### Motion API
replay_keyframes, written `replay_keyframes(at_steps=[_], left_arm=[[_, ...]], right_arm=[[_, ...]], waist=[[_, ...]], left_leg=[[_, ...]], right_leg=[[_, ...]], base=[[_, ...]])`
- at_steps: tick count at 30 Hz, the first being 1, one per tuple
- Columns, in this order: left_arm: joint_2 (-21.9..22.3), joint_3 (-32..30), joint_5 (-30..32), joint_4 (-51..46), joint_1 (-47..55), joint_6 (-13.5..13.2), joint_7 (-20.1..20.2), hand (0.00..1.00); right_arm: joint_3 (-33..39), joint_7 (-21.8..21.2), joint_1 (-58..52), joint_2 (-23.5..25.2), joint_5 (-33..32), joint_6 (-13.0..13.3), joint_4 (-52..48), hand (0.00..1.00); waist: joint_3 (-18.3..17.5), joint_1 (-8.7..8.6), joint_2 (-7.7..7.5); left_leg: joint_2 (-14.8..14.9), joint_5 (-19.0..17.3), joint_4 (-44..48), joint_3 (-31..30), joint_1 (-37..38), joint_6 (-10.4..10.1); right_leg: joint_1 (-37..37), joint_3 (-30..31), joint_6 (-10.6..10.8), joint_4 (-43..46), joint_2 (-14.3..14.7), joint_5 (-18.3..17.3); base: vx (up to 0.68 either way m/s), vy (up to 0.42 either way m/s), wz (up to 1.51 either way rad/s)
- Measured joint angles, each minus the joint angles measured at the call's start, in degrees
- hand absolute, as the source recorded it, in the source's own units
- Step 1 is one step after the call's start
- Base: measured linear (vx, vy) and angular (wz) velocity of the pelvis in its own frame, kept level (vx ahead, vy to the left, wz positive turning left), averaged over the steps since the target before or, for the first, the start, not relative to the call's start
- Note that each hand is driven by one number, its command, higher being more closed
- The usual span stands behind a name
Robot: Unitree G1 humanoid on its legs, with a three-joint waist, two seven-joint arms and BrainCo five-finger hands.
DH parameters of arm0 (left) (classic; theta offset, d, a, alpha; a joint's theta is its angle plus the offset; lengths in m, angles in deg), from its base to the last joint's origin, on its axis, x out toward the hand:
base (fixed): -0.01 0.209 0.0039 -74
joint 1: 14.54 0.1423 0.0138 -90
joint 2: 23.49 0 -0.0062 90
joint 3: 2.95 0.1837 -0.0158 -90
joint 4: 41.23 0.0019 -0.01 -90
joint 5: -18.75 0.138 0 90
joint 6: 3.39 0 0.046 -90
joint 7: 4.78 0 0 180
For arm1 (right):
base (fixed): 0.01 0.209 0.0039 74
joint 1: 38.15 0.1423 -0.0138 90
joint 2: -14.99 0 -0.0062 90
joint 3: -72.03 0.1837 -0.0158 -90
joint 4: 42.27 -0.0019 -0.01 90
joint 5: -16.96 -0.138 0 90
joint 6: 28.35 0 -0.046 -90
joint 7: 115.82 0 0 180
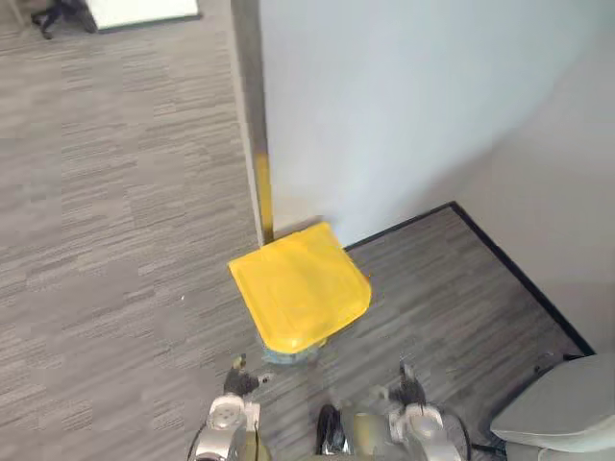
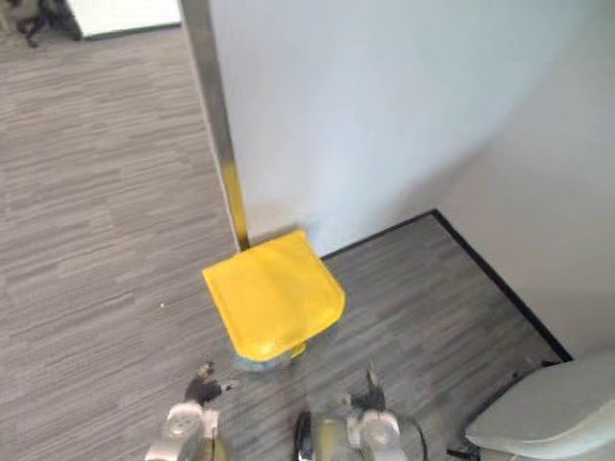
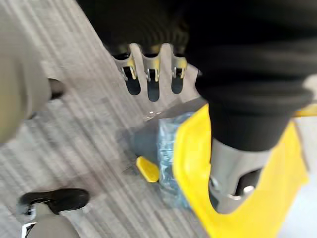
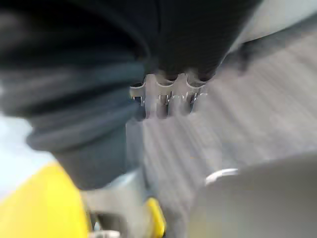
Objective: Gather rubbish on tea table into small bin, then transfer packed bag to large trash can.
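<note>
Large trash can with a flat yellow plastic lid stands tucked against the white wall corner on the grey striped carpet floor, probably parked there to keep it out of the walkway. It is straight ahead of the robot, just far of both hands. The lid is down flat. A translucent blue bag liner shows under the lid's near edge, so the can looks lined and ready. A small yellow foot pedal sticks out at its base on the near side, most likely how the lid opens.

Left hand hangs just near of the can's left side, fingers loose and roughly straight, thumb apart above the lid edge. It holds nothing and touches nothing.

Right hand hangs just near of the can's right side in the same posture: fingers relaxed in a row, empty.

No packed bag is visible in either hand or on the floor. Whether it is already inside the can cannot be told with the lid closed.

A pale grey rounded object sits near right; what it is cannot be told.
</note>
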Motion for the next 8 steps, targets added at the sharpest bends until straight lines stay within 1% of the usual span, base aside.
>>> replay_keyframes(at_steps=[2,3,4,8], left_arm=[[-0.21,0.03,0.35,1.18,-0.26,-0.04,-0.03,0.0],[-0.3,0.02,0.37,2.44,-0.28,-0.03,-0.07,0.0],[-0.31,0.02,0.37,2.95,-0.19,-0.05,-0.07,0.0],[-0.84,0.03,0.45,5.15,0.21,-0.05,-0.11,0.0]], right_arm=[[0.36,-0.02,0.63,-0.6,-0.21,0.05,1.57,0.0],[0.53,0.03,0.62,-0.9,-0.31,0.15,2.05,0.0],[0.74,0.04,0.62,-0.95,-0.46,0.15,2.23,0.0],[3.07,0.02,0.66,-1.05,-2.7,0.23,4.4,0.0]], waist=[[-0.19,-0.15,0.28],[-0.34,-0.21,0.59],[-0.41,-0.25,0.72],[-1.66,-0.6,1.72]], left_leg=[[-0.97,1.15,-1.76,0.41,0.35,-0.74],[-1.79,1.61,-2.74,0.8,1.1,-0.87],[-1.99,1.68,-2.84,0.91,1.32,-0.93],[-4.51,2.47,-4.99,1.74,3.03,0.02]], right_leg=[[0.29,0.53,0.69,-1.78,-0.48,1.61],[1.28,0.67,1.16,-3.29,-1.11,2.65],[1.69,0.67,1.44,-3.87,-1.34,3.01],[5.04,1.16,3.12,-9.47,-3.48,6.33]], base=[[-0.09,0.13,-0.03],[-0.08,0.147,-0.03],[-0.06,0.173,0.02],[-0.02,0.152,0.02]])
